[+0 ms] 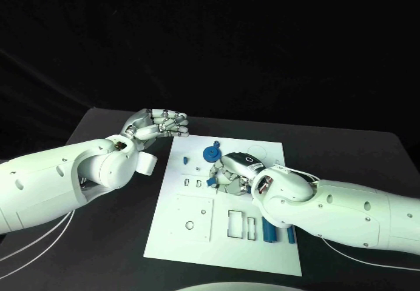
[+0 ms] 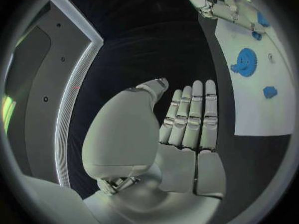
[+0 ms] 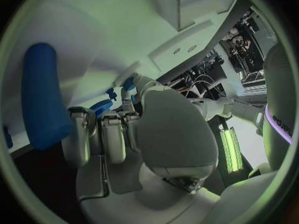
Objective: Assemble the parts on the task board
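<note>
Beneath the right hand [image 1: 232, 176] lies the middle of the flat white task board [image 1: 201, 242], and its fingers [image 3: 102, 134] are bent downward over the small fittings there. The right wrist view shows them curled near small blue pieces, but I cannot tell whether they pinch one or only press on it. That low, bent posture suits seating a part in its socket, which I judge to be the step in hand.

Just beyond those fingers, toward the board's far edge, a round blue toothed gear [image 1: 211, 153] stands on the board, with a small blue block [image 2: 269, 91] near it. Long blue bars [image 1: 269, 230] lie behind the hand, next to the forearm, beside rectangular cut-outs [image 1: 236, 222] that probably await them.

The left hand [image 1: 159, 125] hangs off the board's far corner above the black worktop [image 1: 105, 248], its fingers [image 2: 193, 114] straight and close together, holding nothing; it looks parked to keep out of the way. The right forearm covers part of the board, so the bars and cut-outs may be awkward to reach.
</note>
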Robot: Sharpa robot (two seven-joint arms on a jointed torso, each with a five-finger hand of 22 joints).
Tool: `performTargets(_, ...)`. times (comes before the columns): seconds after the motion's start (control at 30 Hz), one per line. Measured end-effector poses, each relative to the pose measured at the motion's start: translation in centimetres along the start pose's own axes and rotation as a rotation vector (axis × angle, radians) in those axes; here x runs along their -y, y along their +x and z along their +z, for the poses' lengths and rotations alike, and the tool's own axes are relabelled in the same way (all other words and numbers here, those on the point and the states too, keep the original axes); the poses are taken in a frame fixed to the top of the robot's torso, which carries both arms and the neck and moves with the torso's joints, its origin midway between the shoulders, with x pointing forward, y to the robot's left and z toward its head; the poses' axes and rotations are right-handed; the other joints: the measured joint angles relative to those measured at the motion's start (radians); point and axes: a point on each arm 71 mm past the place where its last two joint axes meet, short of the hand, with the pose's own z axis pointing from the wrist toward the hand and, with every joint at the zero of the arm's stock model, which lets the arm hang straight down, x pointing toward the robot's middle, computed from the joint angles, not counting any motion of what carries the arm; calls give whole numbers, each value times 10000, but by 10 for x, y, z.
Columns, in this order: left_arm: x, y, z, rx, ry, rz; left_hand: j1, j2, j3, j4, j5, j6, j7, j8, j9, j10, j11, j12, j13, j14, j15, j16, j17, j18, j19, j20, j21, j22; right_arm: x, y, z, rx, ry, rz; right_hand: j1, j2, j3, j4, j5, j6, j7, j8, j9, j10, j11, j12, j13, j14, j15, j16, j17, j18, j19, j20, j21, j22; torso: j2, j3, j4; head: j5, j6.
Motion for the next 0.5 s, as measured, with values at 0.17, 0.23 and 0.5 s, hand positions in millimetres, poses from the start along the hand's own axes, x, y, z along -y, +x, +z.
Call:
performTargets(0.17, 0, 0, 0, 1, -11, 0, 0, 0, 0, 0, 0, 0, 0, 0, 0, 0, 0, 0, 0, 0, 0, 0, 0, 1, 0, 0, 0, 0, 0, 0, 0, 31, -35, 3, -50, 48, 126, 8, -199, 158, -54, 156, 79, 25, -78, 16, 0, -2, -67, 0, 0, -1, 10, -86, 0, 0, 0, 2, -6, 3, 10)
performTargets(0.23, 0, 0, 0, 1, -16, 0, 0, 0, 0, 0, 0, 0, 0, 0, 0, 0, 0, 0, 0, 0, 0, 0, -1, 1, 0, 0, 0, 0, 0, 0, 0, 44, -54, 10, -92, 90, 164, -11, -218, 159, -55, 175, 87, 8, -95, 15, 0, -3, -68, 0, 0, -1, 10, -86, 0, -1, 0, 2, -6, 3, 14)
performTargets(0.5, 0, 0, 0, 3, -31, 1, 0, 0, 0, 0, 0, 0, 0, 0, 0, 0, 0, 0, 0, 0, 0, 0, -1, 1, 0, 0, 0, 1, 0, 0, -2, 222, -87, 77, -157, 154, 216, 15, -254, 185, -82, 228, 144, 24, -151, 15, -1, 33, -104, 0, -1, 0, 9, -158, 1, -1, -1, 2, -1, -23, 29)
